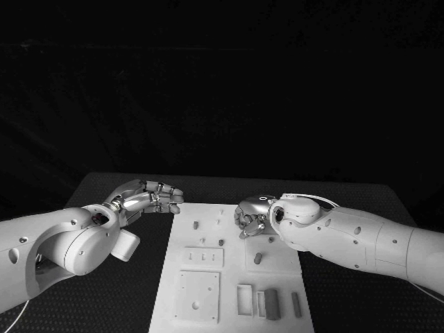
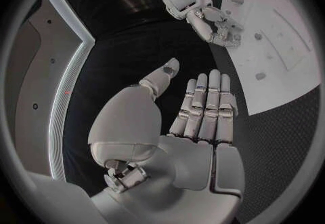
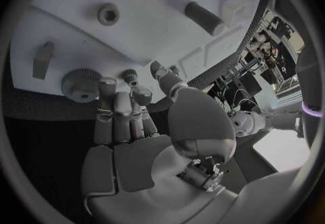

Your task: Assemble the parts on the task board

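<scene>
head view: the flat white task board (image 1: pixel 232 277) lies mid-desk, small grey parts (image 1: pixel 271 303) near its far edge; the silver left hand (image 1: pixel 147 197) hovers off its far corner, the silver right hand (image 1: pixel 252 215) curled over its far end. left wrist view: left fingers (image 2: pixel 206 107) straight, pressed together, holding nothing. right wrist view: right fingers (image 3: pixel 115 113) reach a round knurled grey knob (image 3: pixel 81 84); whether they touch it, i cannot tell. likely approaching a grasp; next calls for closing on it.

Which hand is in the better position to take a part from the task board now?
Probably the right hand: it hangs over the task board, its fingers close to a round knurled part. The left hand is open over black table beside the board.
</scene>
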Robot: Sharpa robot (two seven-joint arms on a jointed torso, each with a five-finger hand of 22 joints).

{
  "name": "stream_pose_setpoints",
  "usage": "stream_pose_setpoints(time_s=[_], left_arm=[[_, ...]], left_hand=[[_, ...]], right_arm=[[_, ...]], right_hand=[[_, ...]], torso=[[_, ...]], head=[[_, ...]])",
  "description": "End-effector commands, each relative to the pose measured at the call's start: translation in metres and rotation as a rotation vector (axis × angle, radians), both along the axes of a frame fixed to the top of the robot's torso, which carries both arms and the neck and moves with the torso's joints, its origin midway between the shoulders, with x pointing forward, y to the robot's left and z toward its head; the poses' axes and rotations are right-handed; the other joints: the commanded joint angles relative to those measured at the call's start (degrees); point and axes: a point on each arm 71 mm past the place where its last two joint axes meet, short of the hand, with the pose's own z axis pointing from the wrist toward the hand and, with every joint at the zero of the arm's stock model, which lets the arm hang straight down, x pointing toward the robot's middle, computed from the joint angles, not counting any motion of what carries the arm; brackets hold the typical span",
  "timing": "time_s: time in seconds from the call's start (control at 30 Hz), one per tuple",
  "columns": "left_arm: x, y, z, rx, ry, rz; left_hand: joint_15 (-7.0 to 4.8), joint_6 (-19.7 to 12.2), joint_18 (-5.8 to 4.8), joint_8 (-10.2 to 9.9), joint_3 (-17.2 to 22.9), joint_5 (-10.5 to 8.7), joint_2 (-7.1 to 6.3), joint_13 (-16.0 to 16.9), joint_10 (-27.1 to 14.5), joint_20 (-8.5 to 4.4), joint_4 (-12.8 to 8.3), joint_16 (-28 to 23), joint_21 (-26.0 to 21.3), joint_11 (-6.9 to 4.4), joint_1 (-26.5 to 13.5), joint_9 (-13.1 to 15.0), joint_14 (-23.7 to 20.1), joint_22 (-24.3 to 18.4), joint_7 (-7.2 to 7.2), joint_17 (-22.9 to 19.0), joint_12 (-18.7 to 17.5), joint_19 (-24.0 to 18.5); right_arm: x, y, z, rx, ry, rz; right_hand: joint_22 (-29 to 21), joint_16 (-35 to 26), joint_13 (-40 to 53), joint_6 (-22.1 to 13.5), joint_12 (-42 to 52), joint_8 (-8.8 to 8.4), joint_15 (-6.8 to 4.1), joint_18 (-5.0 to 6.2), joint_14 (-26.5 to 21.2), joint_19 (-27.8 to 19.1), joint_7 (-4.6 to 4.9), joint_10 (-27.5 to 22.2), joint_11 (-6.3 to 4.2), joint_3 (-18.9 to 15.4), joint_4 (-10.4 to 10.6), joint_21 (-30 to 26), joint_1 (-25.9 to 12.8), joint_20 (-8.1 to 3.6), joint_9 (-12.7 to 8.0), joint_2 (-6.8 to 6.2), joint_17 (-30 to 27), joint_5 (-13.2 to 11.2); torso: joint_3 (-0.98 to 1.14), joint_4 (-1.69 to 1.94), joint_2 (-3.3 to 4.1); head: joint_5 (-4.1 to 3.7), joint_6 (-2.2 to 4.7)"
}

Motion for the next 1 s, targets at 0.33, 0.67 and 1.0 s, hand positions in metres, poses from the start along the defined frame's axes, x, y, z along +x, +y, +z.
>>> stream_pose_setpoints(time_s=[0.33, 0.67, 1.0], left_arm=[[0.001, -0.003, 0.002, -0.011, -0.004, -0.021], [0.001, -0.003, 0.002, -0.011, -0.002, -0.022], [0.001, -0.001, 0.002, -0.009, -0.001, -0.017]], left_hand=[[0.00, -0.3, -1.27, -0.2, -0.5, 0.11, 0.07, -0.1, -0.1, -0.26, 0.0, -0.4, -0.5, -0.06, 0.0, -0.1, -0.4, -0.1, -0.18, 0.1, -0.4, -0.4], [0.02, -0.3, -1.37, -0.2, -0.5, 0.11, 0.16, -0.1, 0.0, -0.32, 0.0, -0.4, -0.6, -0.07, -0.1, -0.1, -0.4, -0.2, -0.21, 0.2, -0.4, -0.4], [0.03, -0.3, -1.44, -0.2, -0.5, 0.11, 0.21, -0.1, 0.0, -0.38, 0.0, -0.5, -0.6, -0.07, -0.1, -0.2, -0.4, -0.2, -0.24, 0.2, -0.5, -0.3]], right_arm=[[0.004, -0.007, 0.001, -0.020, -0.037, -0.030], [0.004, -0.011, 0.001, -0.022, -0.039, -0.039], [0.002, -0.015, 0.001, -0.024, -0.033, -0.040]], right_hand=[[1.3, 0.3, 0.1, 0.2, 0.4, -0.26, 0.15, 0.74, 0.4, -0.1, 0.26, 0.5, -0.03, 0.5, -0.1, 0.4, 0.3, -0.52, -0.2, 0.38, 0.0, -0.1], [1.3, 0.4, 0.2, 0.3, 0.4, -0.34, 0.19, 0.74, 0.5, -0.1, 0.29, 0.5, 0.01, 0.6, -0.1, 0.6, 0.3, -0.54, -0.2, 0.72, 0.1, -0.1], [1.3, 0.5, 0.2, 0.6, 0.4, -0.25, 0.17, 0.74, 0.6, -0.1, 0.24, 0.6, -0.03, 0.8, -0.1, 0.7, 0.3, -0.58, -0.2, 0.91, 0.2, -0.1]], torso=[[-0.07, 0.36, 0.98], [0.05, 0.42, 1.28], [0.06, 0.45, 1.61]], head=[[-0.33, 0.26], [-0.48, 0.46], [-0.25, 0.69]])
